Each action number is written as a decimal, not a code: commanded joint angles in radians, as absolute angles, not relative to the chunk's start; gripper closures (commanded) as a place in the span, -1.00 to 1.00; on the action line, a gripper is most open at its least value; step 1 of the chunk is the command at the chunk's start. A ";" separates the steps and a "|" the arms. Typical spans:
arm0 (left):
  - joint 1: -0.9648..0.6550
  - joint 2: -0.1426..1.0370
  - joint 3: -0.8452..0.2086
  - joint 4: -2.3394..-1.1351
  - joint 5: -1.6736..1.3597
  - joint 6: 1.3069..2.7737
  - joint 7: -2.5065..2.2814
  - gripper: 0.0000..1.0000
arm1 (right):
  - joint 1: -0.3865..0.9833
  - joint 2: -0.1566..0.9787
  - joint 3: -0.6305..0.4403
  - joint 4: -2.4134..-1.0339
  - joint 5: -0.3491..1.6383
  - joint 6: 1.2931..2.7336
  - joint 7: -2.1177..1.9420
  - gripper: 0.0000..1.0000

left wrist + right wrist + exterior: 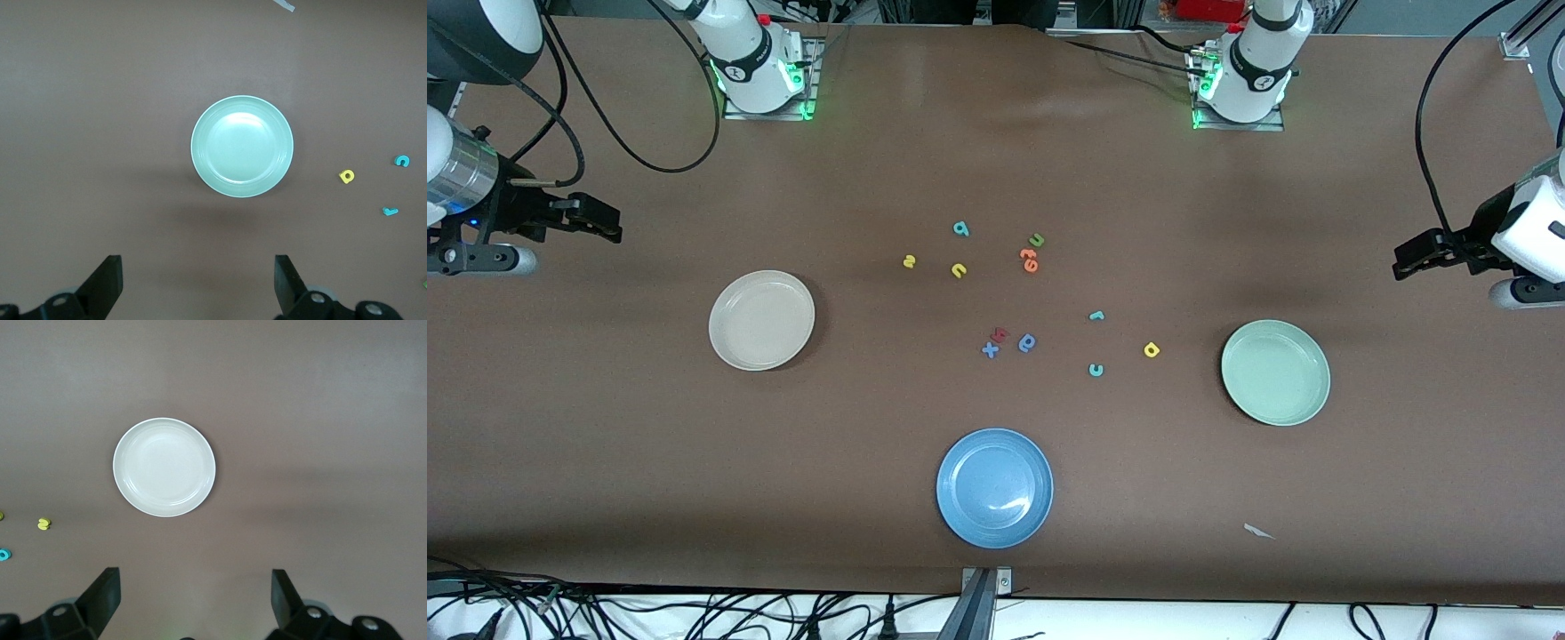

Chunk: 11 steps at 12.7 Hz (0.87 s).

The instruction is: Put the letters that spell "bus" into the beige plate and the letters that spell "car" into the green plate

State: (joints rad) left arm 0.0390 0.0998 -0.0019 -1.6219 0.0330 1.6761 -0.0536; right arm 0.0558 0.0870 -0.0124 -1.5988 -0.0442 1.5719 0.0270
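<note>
Front view showed the brown table (605,462) with both arms waiting at its ends. The right gripper (605,222) hung over bare table at the right arm's end, its jaws apart and holding nothing; the beige plate (761,320) lay near it, toward the table's middle and nearer the camera. The left gripper (1409,262) hung over the left arm's end, jaws apart and holding nothing, with the green plate (1275,372) likewise near it and nearer the camera. Both plates held nothing. Between the two grippers, well apart from each, lay the letters: the yellow s (909,261), yellow u (959,270) and teal b (960,228) toward the right gripper; the teal r (1096,315), teal c (1096,370) and yellow a (1152,350) toward the left gripper. Among them sat a green u (1036,240), orange letters (1029,260), a blue x (990,350), a red letter (1000,334) and a darker blue round letter (1027,343). A blue plate (994,487) lay nearest the camera.

Left wrist view showed the green plate ahead of the parted jaws, with the yellow a, teal c and teal r off to one side of it.

Right wrist view showed the beige plate ahead of the parted jaws, the yellow s and teal b at the frame's edge.
</note>
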 commanded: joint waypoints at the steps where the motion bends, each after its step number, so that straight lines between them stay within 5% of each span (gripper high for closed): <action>1: 0.044 0.098 -0.005 -1.611 0.044 1.660 -0.038 -1.00 | 0.051 0.098 -0.014 -1.578 -0.026 1.549 0.009 -1.00; 11: 0.043 0.098 -0.005 -1.611 0.046 1.660 -0.038 -1.00 | 0.051 0.097 -0.015 -1.580 -0.025 1.531 0.009 -1.00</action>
